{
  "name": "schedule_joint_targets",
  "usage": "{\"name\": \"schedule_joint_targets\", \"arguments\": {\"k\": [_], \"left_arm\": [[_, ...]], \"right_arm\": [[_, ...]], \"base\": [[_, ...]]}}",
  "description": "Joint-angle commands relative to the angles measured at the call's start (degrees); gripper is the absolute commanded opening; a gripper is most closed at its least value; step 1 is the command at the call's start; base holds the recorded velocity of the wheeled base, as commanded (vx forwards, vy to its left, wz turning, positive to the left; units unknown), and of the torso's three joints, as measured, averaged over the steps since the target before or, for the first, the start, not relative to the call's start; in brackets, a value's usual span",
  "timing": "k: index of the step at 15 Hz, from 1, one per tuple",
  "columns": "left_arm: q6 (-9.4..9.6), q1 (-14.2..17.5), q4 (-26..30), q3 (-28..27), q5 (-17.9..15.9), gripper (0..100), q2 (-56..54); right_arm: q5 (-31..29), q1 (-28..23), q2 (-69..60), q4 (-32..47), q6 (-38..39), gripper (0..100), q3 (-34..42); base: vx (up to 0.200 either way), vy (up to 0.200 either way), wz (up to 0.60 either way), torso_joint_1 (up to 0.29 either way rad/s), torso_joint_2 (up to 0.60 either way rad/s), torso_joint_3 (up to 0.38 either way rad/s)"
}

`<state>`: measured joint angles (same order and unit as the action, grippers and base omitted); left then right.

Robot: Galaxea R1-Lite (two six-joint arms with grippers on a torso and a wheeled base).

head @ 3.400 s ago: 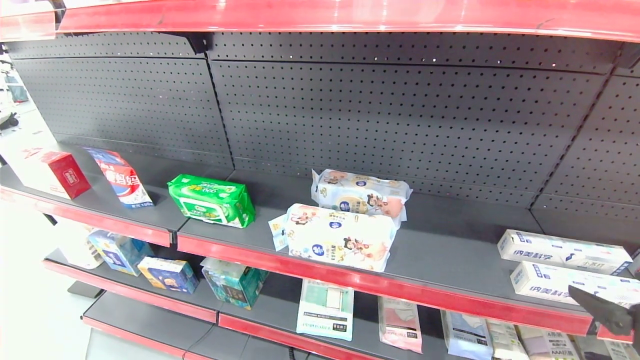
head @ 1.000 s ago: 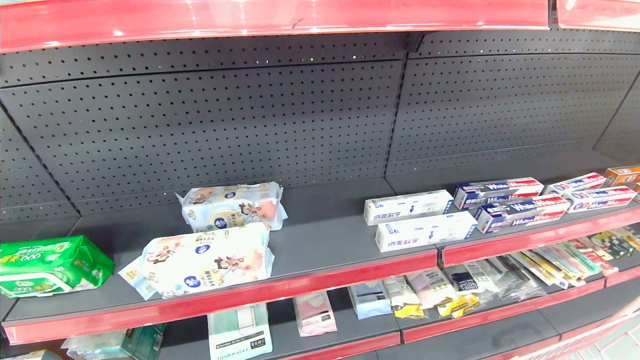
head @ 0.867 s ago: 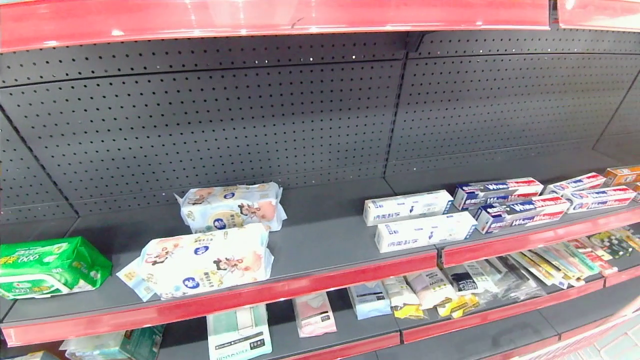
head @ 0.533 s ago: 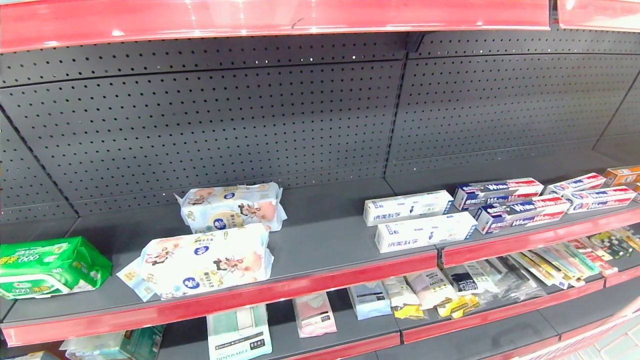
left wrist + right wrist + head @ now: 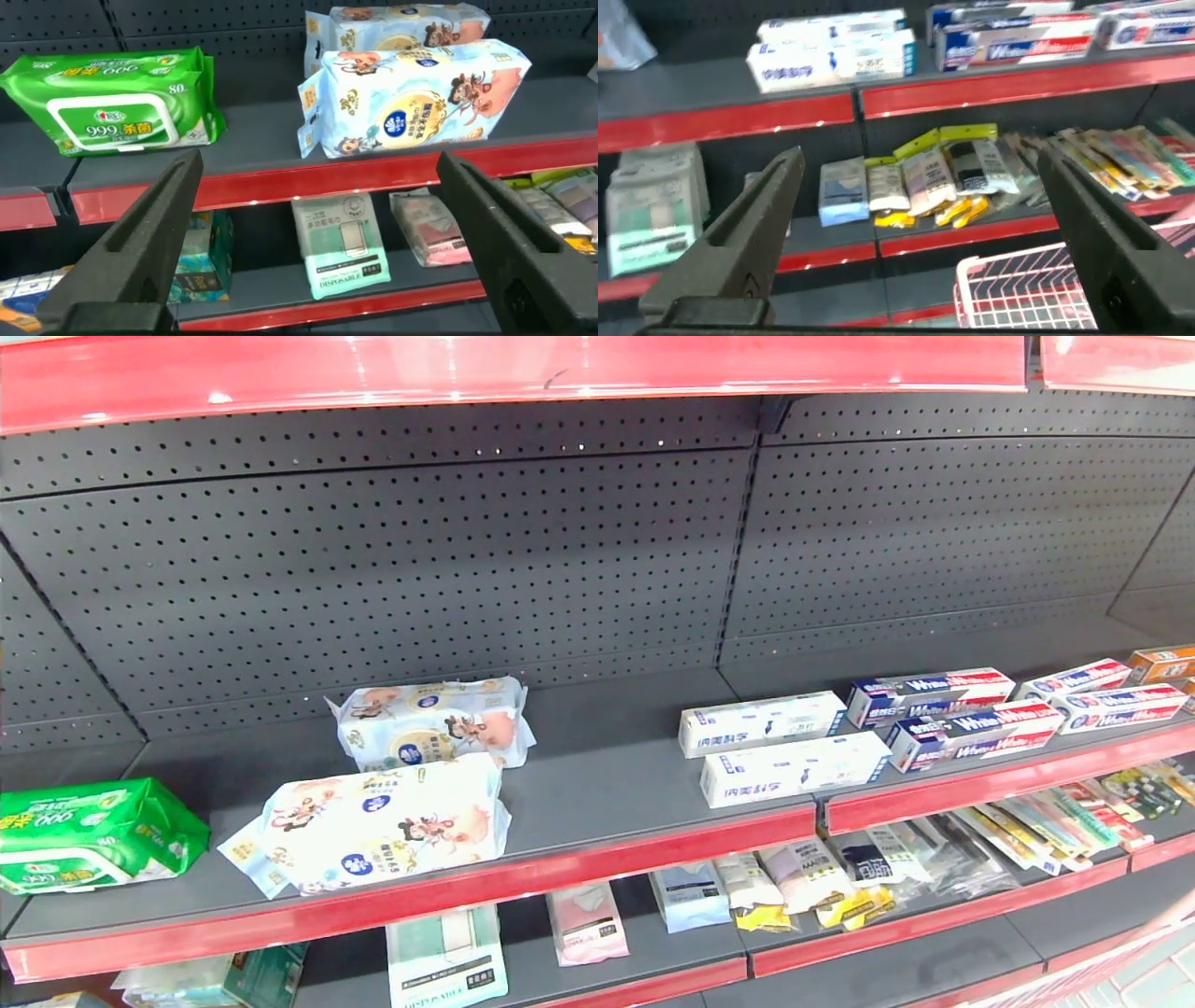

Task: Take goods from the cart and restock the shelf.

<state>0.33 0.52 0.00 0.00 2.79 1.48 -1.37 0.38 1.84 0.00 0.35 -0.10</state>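
Left pincer (image 5: 318, 163) spread wide, holding nothing, facing the shelf (image 5: 262, 182) front by the green wipes pack (image 5: 117, 98) and the cartoon-printed packs (image 5: 411, 93) | right pincer (image 5: 922, 157) spread wide, holding nothing, facing the lower tiers under the white toothpaste boxes (image 5: 836, 51) | cart (image 5: 1018, 280) wire rim near the right pincer, before the low tiers

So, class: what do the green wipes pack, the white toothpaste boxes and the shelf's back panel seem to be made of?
Green wipes pack: soft plastic film, glossy, by its creases and sheen. White toothpaste boxes: likely printed cardboard, sharp edges. Back panel: probably painted metal, matt dark grey, punched with holes.
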Motion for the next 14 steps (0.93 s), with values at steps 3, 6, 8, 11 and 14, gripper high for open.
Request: {"name": "schedule_joint_targets", "arguments": {"k": [3, 6, 8, 11, 14], "left_arm": [[2.40, 0.1, -0.5, 0.0, -0.1, 100, -0.3], [-1.38, 0.0, -0.5, -4.8, 0.2, 100, 1.4], [-10.17, -2.0, 0.0, -23.2, -0.1, 100, 20.7], [-7.71, -1.5, 0.7, -29.0, 0.9, 100, 33.6], [-6.22, 4.0, 0.0, -29.4, 8.4, 100, 55.0]], "right_arm": [[0.1, -0.5, -1.8, 0.0, -0.4, 100, 0.0], [0.1, -0.5, -1.8, 0.0, -0.4, 100, 0.0], [0.1, -0.5, -1.8, 0.0, -0.4, 100, 0.0], [0.1, -0.5, -1.8, 0.0, -0.4, 100, 0.0], [0.1, -0.5, -1.8, 0.0, -0.4, 100, 0.0]], "base": [[0.000, 0.000, 0.00, 0.000, 0.00, 0.000], [0.000, 0.000, 0.00, 0.000, 0.00, 0.000], [0.000, 0.000, 0.00, 0.000, 0.00, 0.000], [0.000, 0.000, 0.00, 0.000, 0.00, 0.000], [0.000, 0.000, 0.00, 0.000, 0.00, 0.000]]}}
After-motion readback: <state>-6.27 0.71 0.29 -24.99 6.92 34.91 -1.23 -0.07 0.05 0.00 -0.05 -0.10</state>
